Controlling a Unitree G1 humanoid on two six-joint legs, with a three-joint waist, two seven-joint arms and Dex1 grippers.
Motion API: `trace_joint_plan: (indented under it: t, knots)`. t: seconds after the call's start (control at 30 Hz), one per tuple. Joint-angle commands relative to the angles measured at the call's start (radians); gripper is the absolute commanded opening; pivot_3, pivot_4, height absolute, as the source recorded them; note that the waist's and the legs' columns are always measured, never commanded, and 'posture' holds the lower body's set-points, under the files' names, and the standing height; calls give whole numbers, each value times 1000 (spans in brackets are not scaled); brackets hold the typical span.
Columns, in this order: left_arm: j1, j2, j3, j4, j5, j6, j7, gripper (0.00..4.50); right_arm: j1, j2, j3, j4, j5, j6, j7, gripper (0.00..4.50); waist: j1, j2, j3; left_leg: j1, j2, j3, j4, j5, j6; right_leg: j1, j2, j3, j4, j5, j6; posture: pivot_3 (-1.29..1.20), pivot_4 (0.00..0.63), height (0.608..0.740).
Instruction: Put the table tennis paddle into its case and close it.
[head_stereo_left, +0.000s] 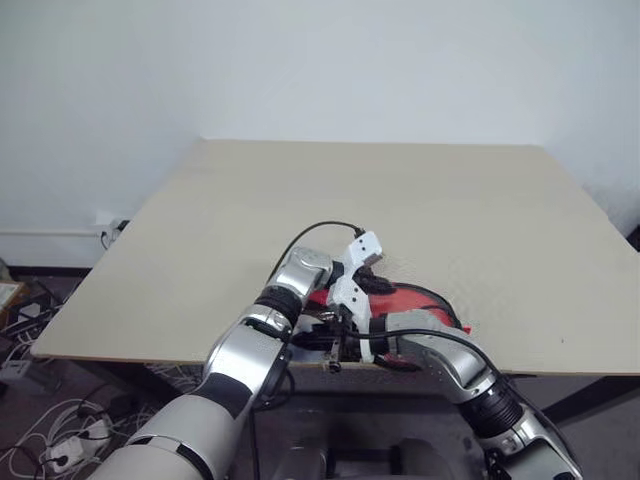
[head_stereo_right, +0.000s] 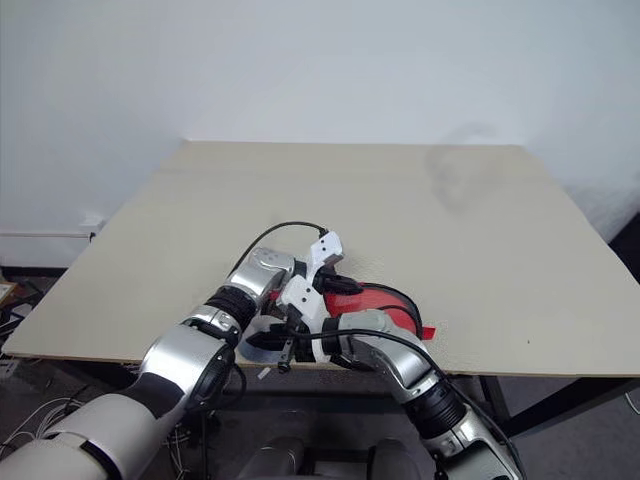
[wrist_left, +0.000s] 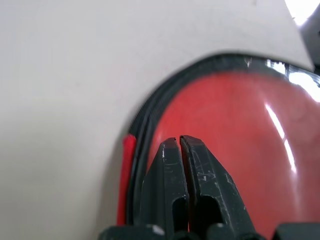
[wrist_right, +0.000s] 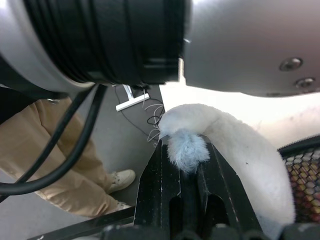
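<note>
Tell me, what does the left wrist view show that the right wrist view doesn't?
Left wrist view: the shut left pincer pointing at the red panel of the case, black-edged, lying on the beige table. Right wrist view: the right pincer shut on a fluffy greyish tag, with a person's tan trousers and pale shoe on the floor beyond. Shared: each looks along its own black, closed, two-fingered pincer.
</note>
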Motion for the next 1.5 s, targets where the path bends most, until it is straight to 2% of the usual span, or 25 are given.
trace_joint_plan:
  t: [0.03, 0.1, 0.27, 0.47, 0.87, 1.27, 1.5]
  knots:
    - [4, 118, 50, -44, -26, 17, -30, 0, -8, -40, -57, 25, -17, -3, -12, 24, 0, 0, 0, 0, 0, 0, 0, 0, 0, 0, 0, 0, 0, 0, 0, 0, 0, 740]
    - [7, 140, 67, -63, -46, 27, -23, 0, -14, -42, -57, 33, -14, -9, -8, 24, -2, 0, 1, 0, 1, 1, -1, 0, 0, -1, 1, 0, 0, 0, 0, 0, 0, 740]
    - [42, 182, 97, -162, -101, 81, -51, 0, -26, -45, -75, 50, 3, -19, 2, 1302, -16, 0, 1, 1, 2, 2, 0, 0, -1, -1, 2, 3, 3, 0, 0, 0, 0, 740]
    - [113, 225, 125, -290, -137, 144, -43, 0, -48, -48, -91, 83, -13, -32, 14, 2936, -7, -1, 2, 2, 0, 2, 2, -2, -4, -1, 1, 7, 5, -1, -1, 0, 0, 740]
    - [174, 261, 149, -415, -184, 214, 12, 0, -77, -45, -110, 128, -29, -65, 28, 2936, -17, -1, 2, 3, 1, 5, 2, 0, -2, -3, 3, 12, 10, -1, -1, 0, 0, 740]
    - [238, 296, 136, -504, -200, 262, 16, 0, -157, 59, -316, 237, 26, -96, -94, 2936, -18, -1, 2, 4, 1, 7, 2, 0, -2, -4, 5, 17, 10, 0, -2, 0, 0, 740]
    - [255, 300, 131, -552, -212, 285, 21, 0, -158, 24, -321, 276, -37, -116, -118, 2936, -19, -1, 2, 4, 1, 10, 2, 0, -2, -5, 6, 21, 10, 1, -4, 0, 0, 740]
